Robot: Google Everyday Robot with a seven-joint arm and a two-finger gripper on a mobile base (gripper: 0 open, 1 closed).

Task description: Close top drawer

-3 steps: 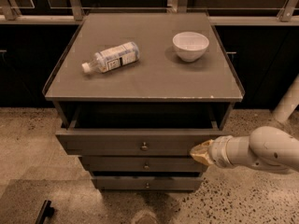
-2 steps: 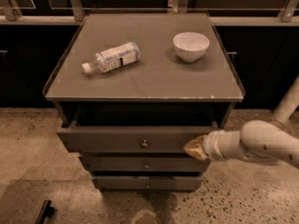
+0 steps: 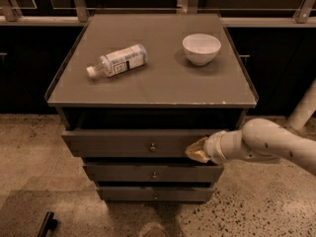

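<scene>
The top drawer (image 3: 113, 142) of a grey-brown cabinet stands a little way out, its wide flat front carrying one small round knob (image 3: 152, 146) at centre. My gripper (image 3: 196, 150) comes in from the right on a white arm (image 3: 266, 143) and rests against the right part of the drawer front, to the right of the knob. Two narrower-looking drawer fronts (image 3: 153, 173) sit below it.
On the cabinet top (image 3: 163, 83) a plastic bottle (image 3: 118, 60) lies on its side at the left and a white bowl (image 3: 201, 48) stands at the right. Speckled floor surrounds the cabinet. A dark object (image 3: 47, 223) lies on the floor at the lower left.
My gripper has moved left along the drawer front, closer to the knob. The top drawer looks pushed slightly further in.
</scene>
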